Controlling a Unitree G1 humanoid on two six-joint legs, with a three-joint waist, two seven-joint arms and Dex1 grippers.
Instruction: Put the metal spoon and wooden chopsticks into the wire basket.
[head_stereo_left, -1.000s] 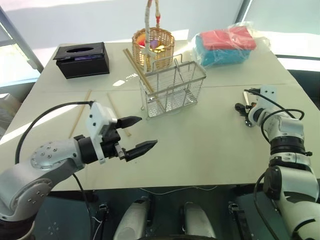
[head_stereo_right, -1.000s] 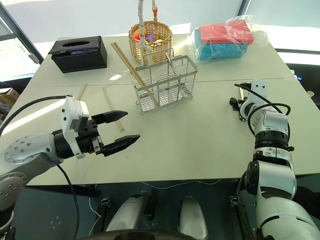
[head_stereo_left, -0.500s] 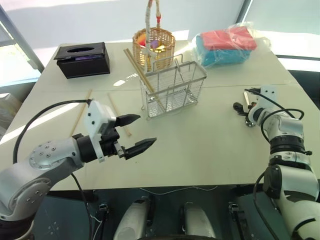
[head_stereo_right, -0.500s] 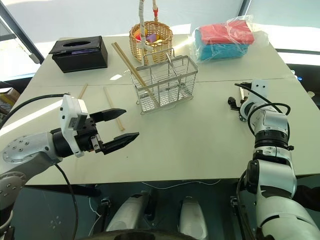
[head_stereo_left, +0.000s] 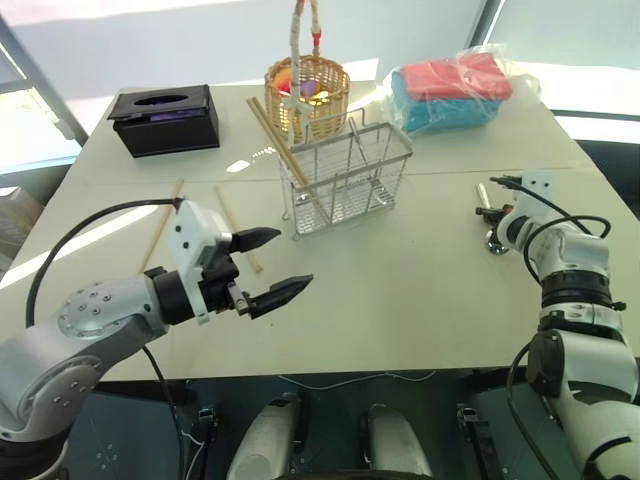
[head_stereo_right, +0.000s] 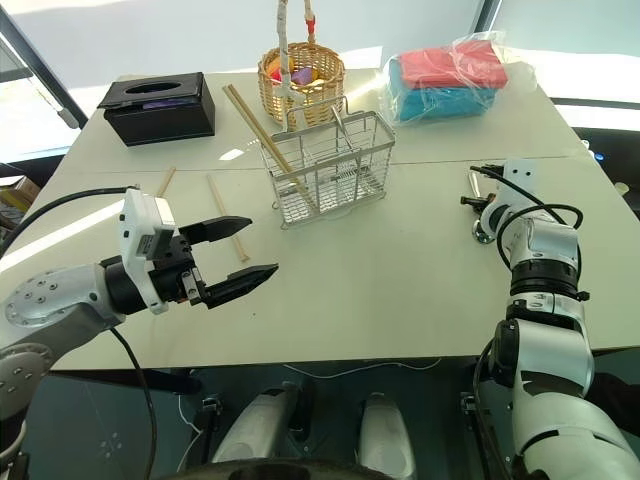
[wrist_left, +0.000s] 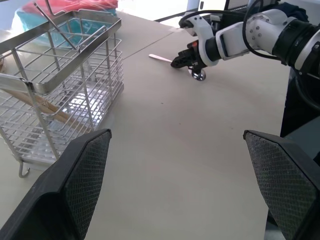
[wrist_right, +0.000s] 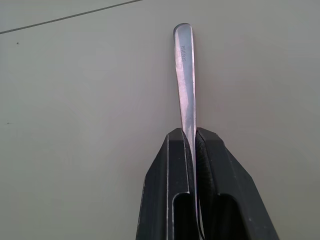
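On metal spoon (wrist_right: 186, 85) handle, tiny illegible stamp; right hand (wrist_right: 191, 145) clamped.

A bright room with a pale table (head_stereo_left: 420, 270) set beside large windows (head_stereo_left: 120, 40)

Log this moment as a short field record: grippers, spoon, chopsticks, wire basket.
left gripper: open, holding nothing, above the table
right gripper: shut on the metal spoon handle
spoon bowl: on the table
wooden chopsticks: two leaning in the wire basket, two flat on the table
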